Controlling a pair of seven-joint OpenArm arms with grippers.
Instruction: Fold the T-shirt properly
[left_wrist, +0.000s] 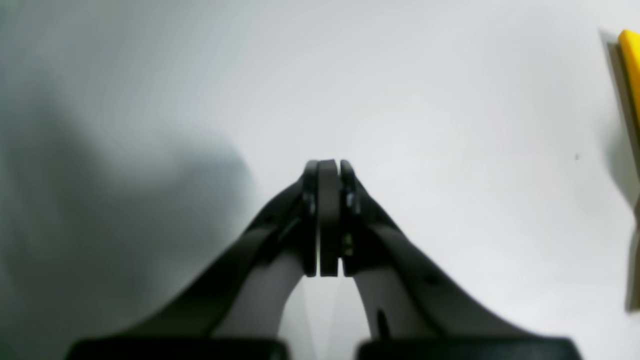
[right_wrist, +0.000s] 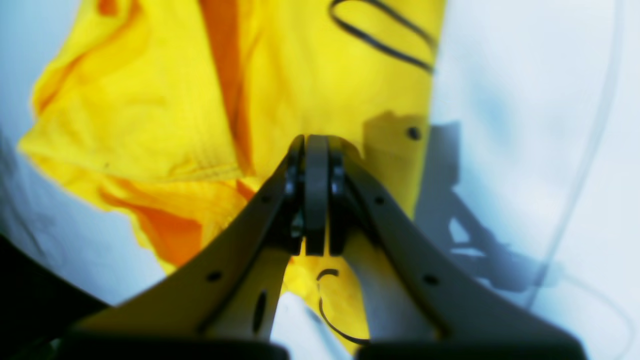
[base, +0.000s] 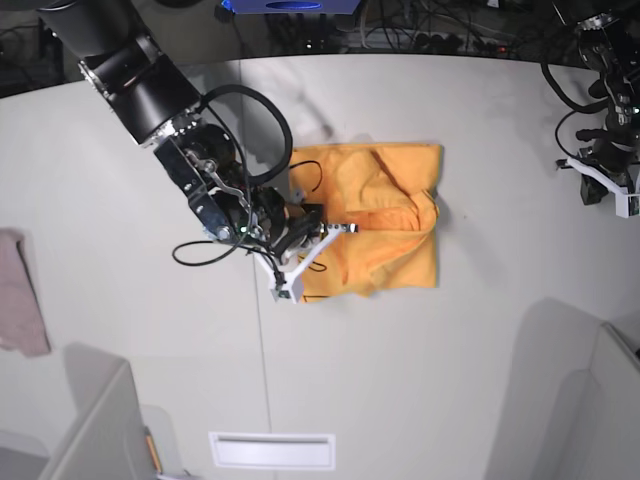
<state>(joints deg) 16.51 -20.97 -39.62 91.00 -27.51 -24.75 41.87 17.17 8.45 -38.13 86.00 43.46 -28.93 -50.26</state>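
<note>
- Near the table's (base: 420, 380) middle, toward the far edge: T-shirt (base: 385, 215) lies partly folded, rumpled, edges uneven.
- Left to do, by my reading: smoothing and a final fold.
- Right gripper (right_wrist: 316, 145) pressed together over the shirt's left edge; whether it pinches cloth, cannot tell.
- Left gripper (left_wrist: 327, 172) pressed together, holding nothing, over bare table by the right edge.
- No containers seen.

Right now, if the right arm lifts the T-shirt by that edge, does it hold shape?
Probably not. The T-shirt lies creased and bunched, so it looks floppy and would drape. Stacked layers may slide apart. The right gripper, shut over it, seems likelier to drag than lift it.
</note>
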